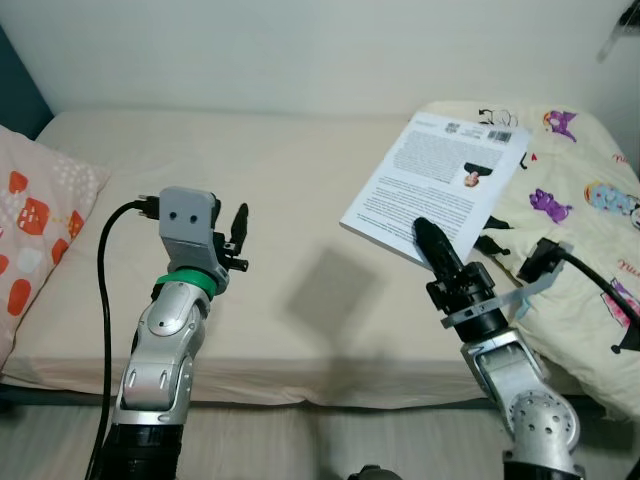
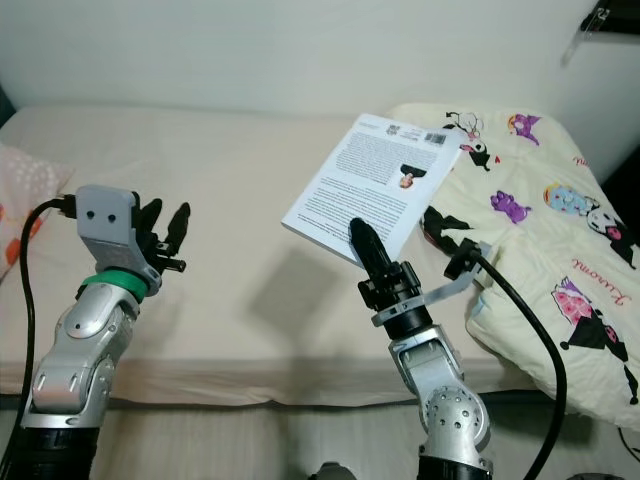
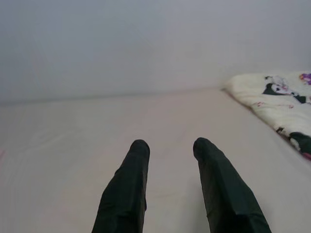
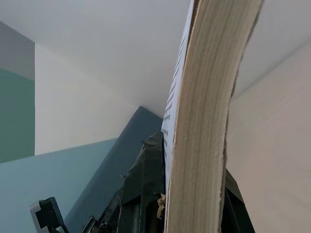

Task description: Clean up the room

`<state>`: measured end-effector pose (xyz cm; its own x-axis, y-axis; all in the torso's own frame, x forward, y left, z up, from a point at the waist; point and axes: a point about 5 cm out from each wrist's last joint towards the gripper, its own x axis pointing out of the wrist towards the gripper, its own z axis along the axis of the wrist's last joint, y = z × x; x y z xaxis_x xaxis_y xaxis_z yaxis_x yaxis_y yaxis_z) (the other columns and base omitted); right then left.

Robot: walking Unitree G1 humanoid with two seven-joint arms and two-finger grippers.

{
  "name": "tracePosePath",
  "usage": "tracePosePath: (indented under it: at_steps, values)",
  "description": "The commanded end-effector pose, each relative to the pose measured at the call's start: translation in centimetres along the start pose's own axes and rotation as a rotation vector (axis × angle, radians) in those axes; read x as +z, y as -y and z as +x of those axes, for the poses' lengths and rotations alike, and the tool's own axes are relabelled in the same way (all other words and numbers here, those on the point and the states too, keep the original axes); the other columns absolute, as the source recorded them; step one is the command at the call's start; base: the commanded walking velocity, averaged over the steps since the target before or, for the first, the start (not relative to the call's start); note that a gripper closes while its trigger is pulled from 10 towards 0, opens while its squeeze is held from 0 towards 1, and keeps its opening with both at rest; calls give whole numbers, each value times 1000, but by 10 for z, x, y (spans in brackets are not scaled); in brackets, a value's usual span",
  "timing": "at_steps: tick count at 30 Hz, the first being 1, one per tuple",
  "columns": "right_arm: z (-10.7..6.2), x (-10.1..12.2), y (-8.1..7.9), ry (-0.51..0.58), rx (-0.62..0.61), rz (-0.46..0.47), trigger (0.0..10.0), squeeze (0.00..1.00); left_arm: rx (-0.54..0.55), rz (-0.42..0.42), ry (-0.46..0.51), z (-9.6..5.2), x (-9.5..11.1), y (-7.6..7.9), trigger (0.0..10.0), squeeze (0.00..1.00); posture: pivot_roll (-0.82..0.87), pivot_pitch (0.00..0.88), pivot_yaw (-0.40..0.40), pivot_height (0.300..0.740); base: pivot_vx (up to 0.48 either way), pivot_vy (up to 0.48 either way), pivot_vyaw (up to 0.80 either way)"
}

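Patterned pillow (image 1: 35,230) seen at left edge of bed (image 1: 300,190). Left pincer (image 1: 236,240) held above bare sheet, fingers (image 3: 127,189) parted, nothing gripped. Book (image 1: 440,180) raised clear of bed, back cover up, clamped at near edge by right pincer (image 1: 425,235). Cartoon-print blanket (image 1: 580,200) spread at right.

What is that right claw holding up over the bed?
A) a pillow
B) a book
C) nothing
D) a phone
B: the right gripper is clamped on the lower edge of a book, held tilted above the bed; the right wrist view shows its page edge between the fingers.
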<state>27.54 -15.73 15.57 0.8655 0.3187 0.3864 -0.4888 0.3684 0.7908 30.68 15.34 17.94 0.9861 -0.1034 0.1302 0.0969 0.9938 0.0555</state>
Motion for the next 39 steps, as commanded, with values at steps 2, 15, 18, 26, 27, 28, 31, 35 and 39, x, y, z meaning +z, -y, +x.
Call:
tracePosePath:
  at_steps: [2, 15, 18, 26, 27, 28, 31, 35, 39]
  values:
    - [-1, 4, -3, 18, 21, -14, 10000, 0, -7, -5, -16, -1, -3, 1, 10000, 0, -93, 0, 25, 740, 0, 317, 0]
    - [-1, 3, -3, 14, 18, -12, 10000, 0, -7, -7, -20, -2, -3, 1, 10000, 0, -91, 0, 25, 740, 0, 318, 0]
    - [-1, 3, -3, 13, 18, -11, 10000, 0, -7, -8, -21, -2, -3, 2, 10000, 0, -90, 0, 26, 740, 0, 319, 0]
    - [-1, 2, -3, 11, 20, -10, 10000, 0, -8, -7, -21, -3, -3, 2, 10000, 0, -89, 0, 26, 740, 0, 317, 0]
    - [-1, 2, -3, 11, 20, -10, 10000, 0, -9, -7, -21, -2, -3, 2, 10000, 0, -89, 0, 26, 740, 0, 315, 0]
    - [-1, 2, -3, 11, 21, -10, 10000, 0, -9, -7, -21, -2, -3, 2, 10000, 0, -89, 0, 26, 740, 0, 319, 0]
    - [-1, 2, -3, 11, 21, -10, 10000, 0, -11, -7, -21, -2, -3, 2, 10000, 0, -89, 0, 26, 740, 0, 314, 0]
    - [0, 1, -3, 11, 22, -9, 10000, 0, -12, -7, -21, -2, -3, 2, 10000, 0, -90, 0, 27, 740, 0, 316, 0]
    - [1, 1, -3, 9, 24, -9, 10000, 0, -13, -7, -22, -2, -3, 2, 10000, 0, -90, 0, 28, 740, 0, 319, 0]
